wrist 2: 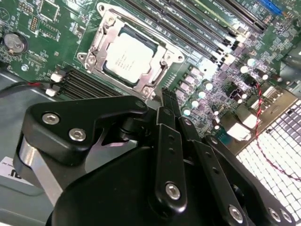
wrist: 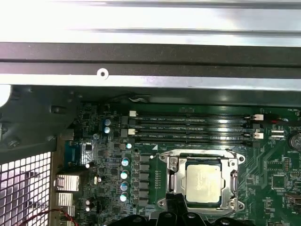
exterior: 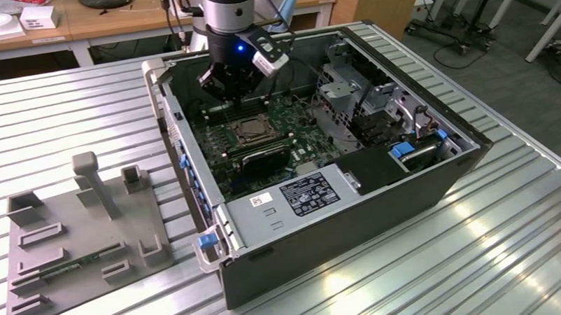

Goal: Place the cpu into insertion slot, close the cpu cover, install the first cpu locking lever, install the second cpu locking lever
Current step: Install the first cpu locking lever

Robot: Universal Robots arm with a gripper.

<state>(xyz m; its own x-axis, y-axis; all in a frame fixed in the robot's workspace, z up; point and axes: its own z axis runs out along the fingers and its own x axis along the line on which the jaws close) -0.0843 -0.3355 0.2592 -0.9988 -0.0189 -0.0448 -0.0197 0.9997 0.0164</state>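
Overhead, in the upper middle of the exterior view, the gripper is lowered into the open computer case, which is laid on its side on the ribbed metal table. The cpu is seen just below the gripper, near the centre of the frame, on the green motherboard. A grey fixture tray is set on the table at the lower part of the exterior view's left, close beside the case.

In the second wrist view, the fingers are seen pressed together with nothing held between them, and their tips are poised just beside one corner of the socket. The cpu is seated flat in the insertion slot, and the cpu cover is laid down around it, so that the pale chip is framed by the cut-out. Long memory slots are run alongside the socket.

In the first wrist view, the cpu is again shown within the lowered cover, with the dark fingertips close to the socket's edge. The locking levers are seen lying down along the socket's sides.
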